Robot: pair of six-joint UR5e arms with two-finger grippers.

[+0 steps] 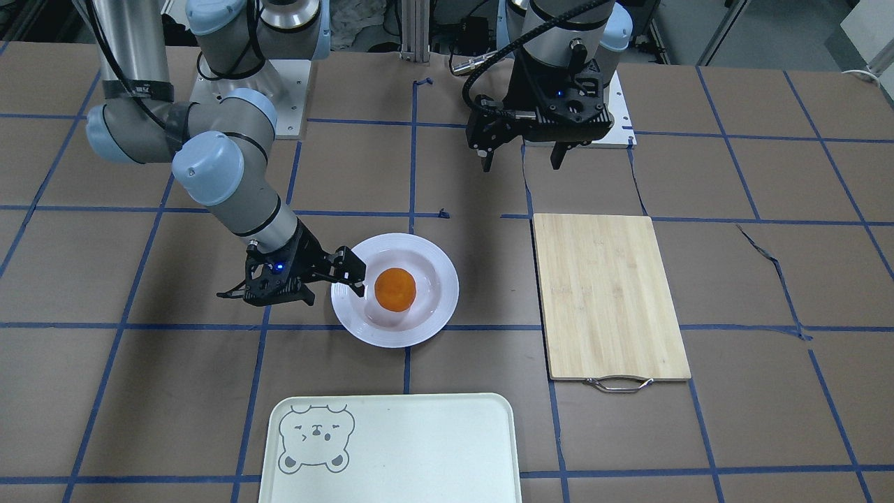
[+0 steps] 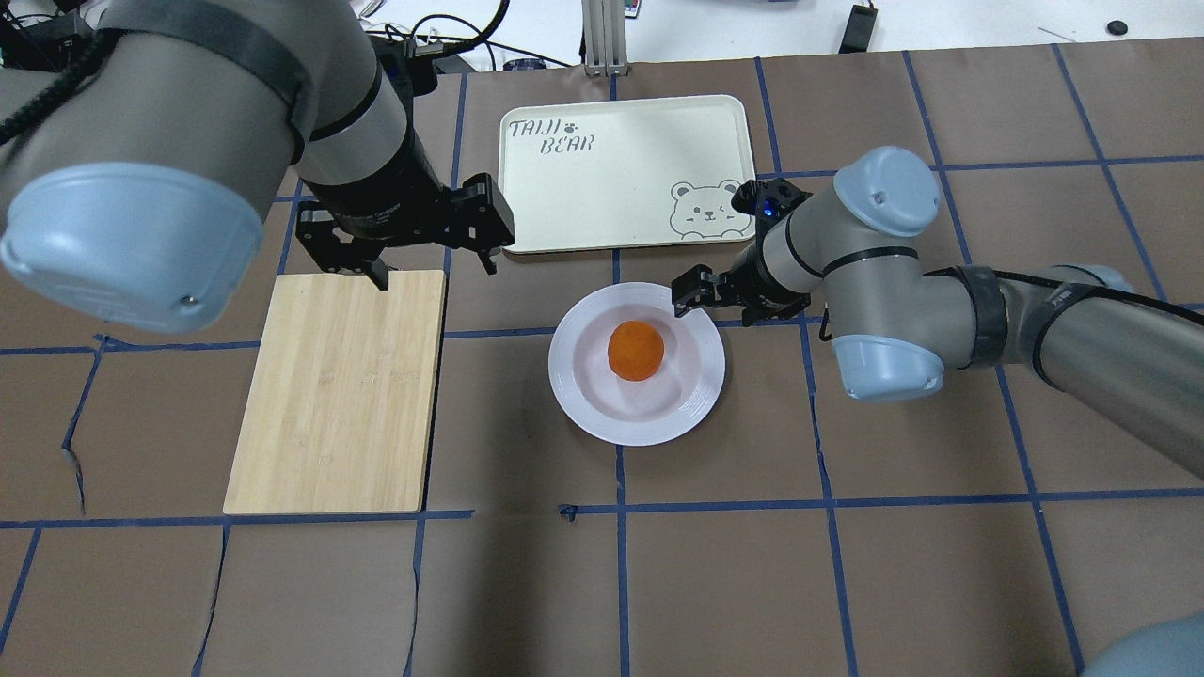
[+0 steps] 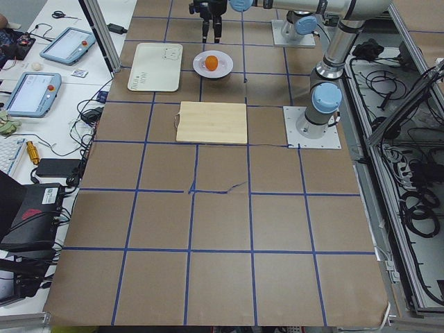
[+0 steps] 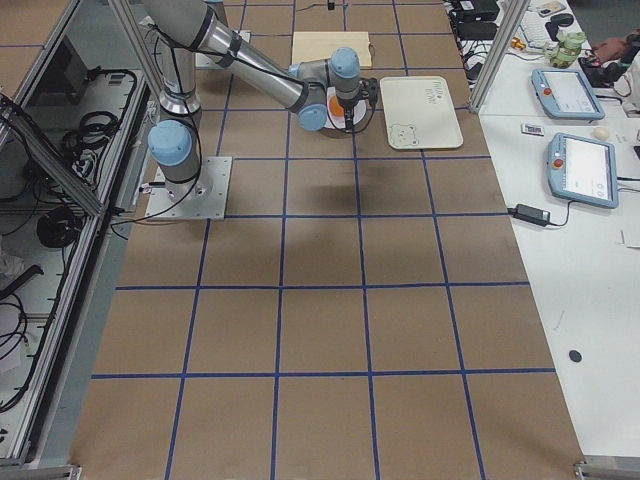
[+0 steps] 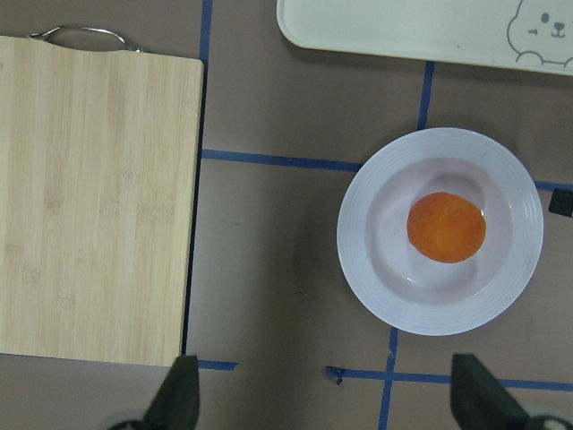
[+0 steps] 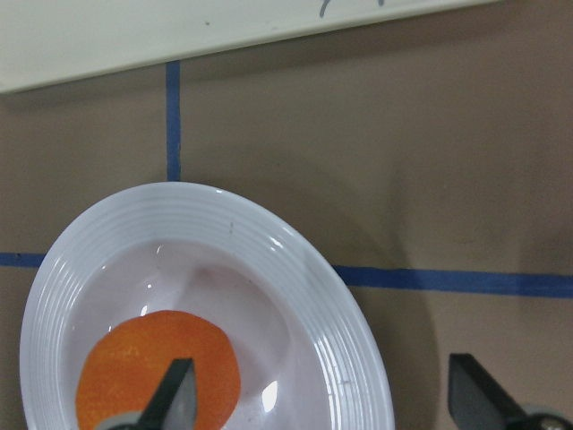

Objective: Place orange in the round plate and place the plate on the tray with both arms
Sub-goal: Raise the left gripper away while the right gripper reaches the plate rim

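The orange (image 1: 395, 288) sits in the sunken middle of the plate (image 1: 419, 244). The plate rests flat on the brown surface (image 1: 140, 391), close to the middle of the front view. The tray (image 1: 419, 454) lies at the bottom of that view, near the plate but not touching it. It has a bear face in its left corner, and nothing lies on it. A wooden board (image 1: 607, 293) lies to the right of the plate, with a gap of bare surface between them. Its metal handle points to the bottom of the view.

The right tool (image 1: 334, 286) is low down at the left edge of the plate in the front view. Its fingers are spread wide and hold nothing. In the right wrist view one finger (image 6: 177, 394) is over the plate by the orange, and the other is out over the bare surface. The ridged rim runs between them. It is hard to tell if either finger touches the plate.

The left tool (image 1: 522, 162) hangs up high near the top of the front view, above the board's far end. Its two fingers point down, are spread apart, and hold nothing. In the left wrist view the plate with the orange shows on the right, the board on the left, and the tray edge at the top.
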